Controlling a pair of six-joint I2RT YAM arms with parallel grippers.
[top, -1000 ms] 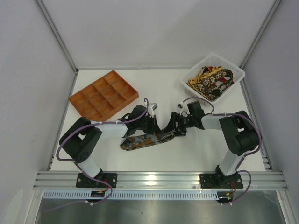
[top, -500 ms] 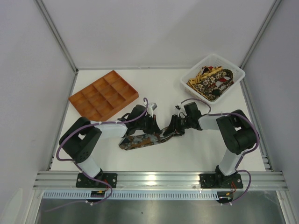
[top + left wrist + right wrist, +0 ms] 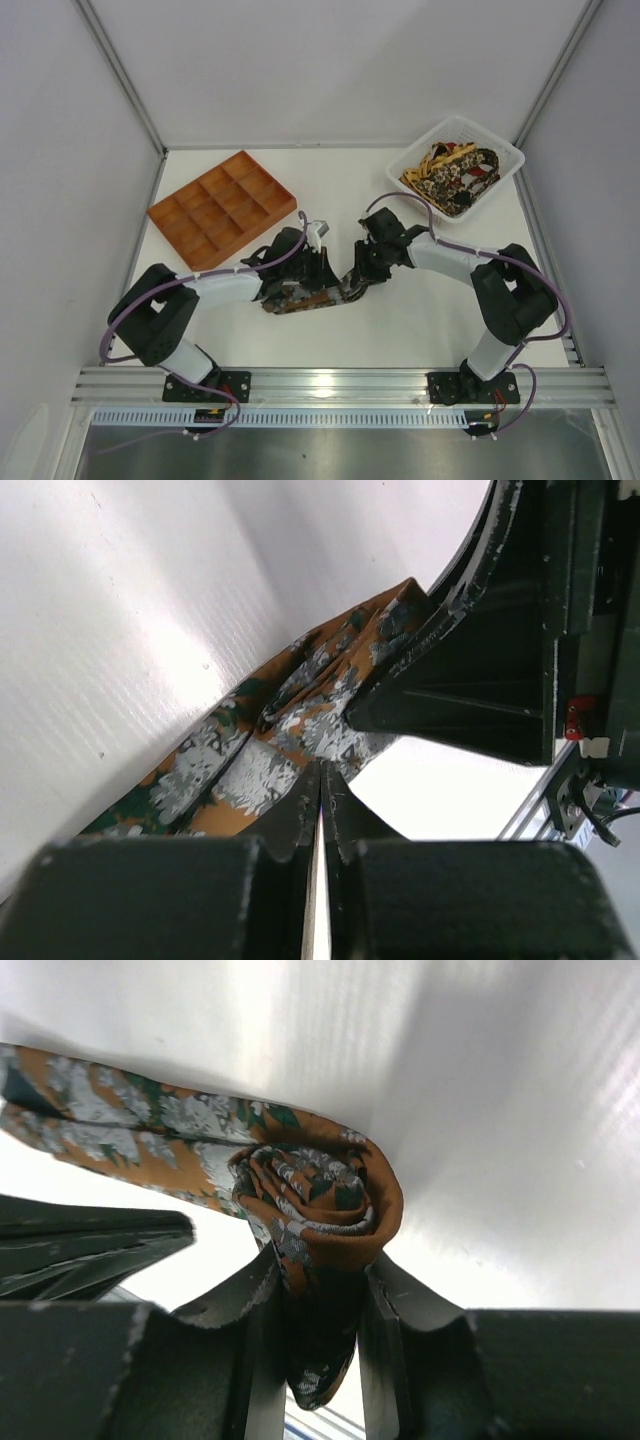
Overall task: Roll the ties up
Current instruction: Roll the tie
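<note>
One tie (image 3: pixel 300 297), orange-brown with grey and dark green blotches, lies on the table between the arms. Its right end is wound into a small roll (image 3: pixel 322 1198). My right gripper (image 3: pixel 318 1282) is shut on that roll, whose tail hangs down between the fingers (image 3: pixel 252 1295). From above, the right gripper (image 3: pixel 358 277) stands at the tie's right end. My left gripper (image 3: pixel 321 772) is shut, its tips just above the flat stretch of the tie (image 3: pixel 250 770). It sits over the tie's middle (image 3: pixel 318 272). More ties (image 3: pixel 452 176) lie heaped in the basket.
An orange compartment tray (image 3: pixel 222 205) stands at the back left. A white basket (image 3: pixel 500 150) stands at the back right. The two grippers are close together, the right one (image 3: pixel 470 670) looming just ahead of the left. Booth walls stand on both sides.
The right gripper has shut on the rolled end and moved left toward the left gripper. The laid-out stretch of tie looks shorter. The left arm has shifted slightly.
</note>
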